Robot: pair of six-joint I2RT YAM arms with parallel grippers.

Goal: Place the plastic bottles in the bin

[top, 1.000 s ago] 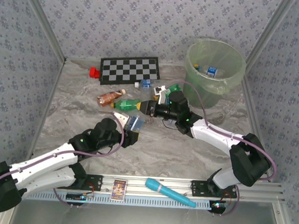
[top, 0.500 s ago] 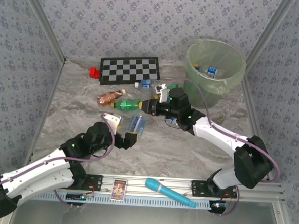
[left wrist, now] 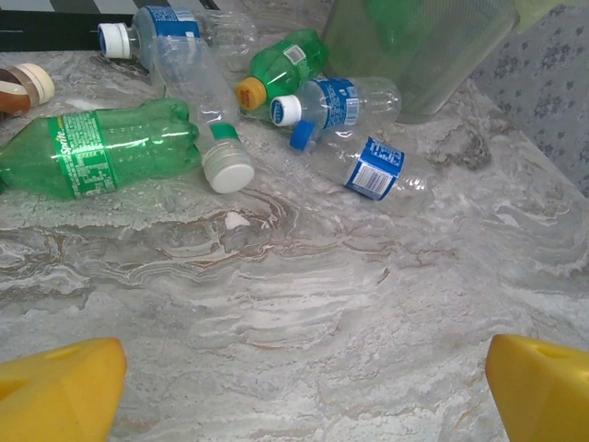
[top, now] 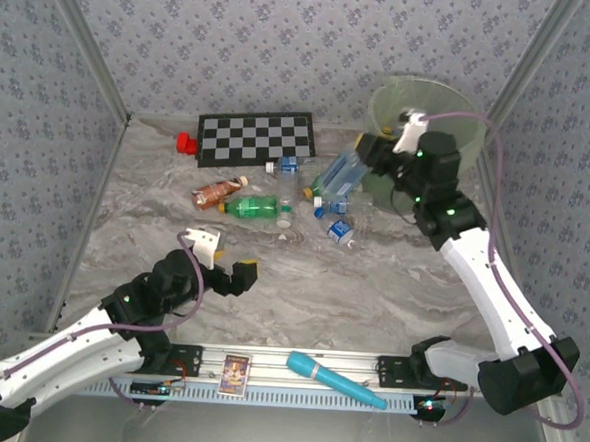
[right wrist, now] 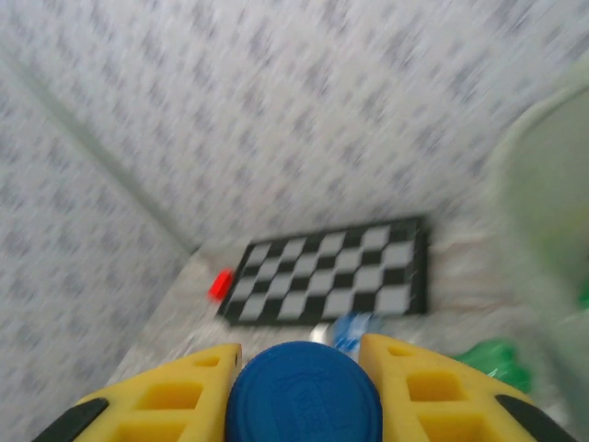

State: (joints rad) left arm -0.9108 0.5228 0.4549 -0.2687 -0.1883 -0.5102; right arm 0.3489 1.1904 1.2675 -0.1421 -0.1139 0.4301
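Hazards first: the right gripper (top: 367,155) is clamped on a clear bottle (top: 340,174), carried in the air just outside the bin (top: 443,90), and the bottle's body trails away from the bin. A release before the whole bottle crosses the rim would probably drop it outside. The trailing end could also catch the bin's wall. Because the grip sits at one end, the thin plastic may pivot or slip. In the right wrist view the blue cap (right wrist: 304,391) lies squarely between the yellow fingers (right wrist: 189,401). The left gripper (top: 224,258) stands fully spread and empty, well apart from the bin. The loose bottles (left wrist: 101,152) lie on the table (top: 371,286) between it and the bin.
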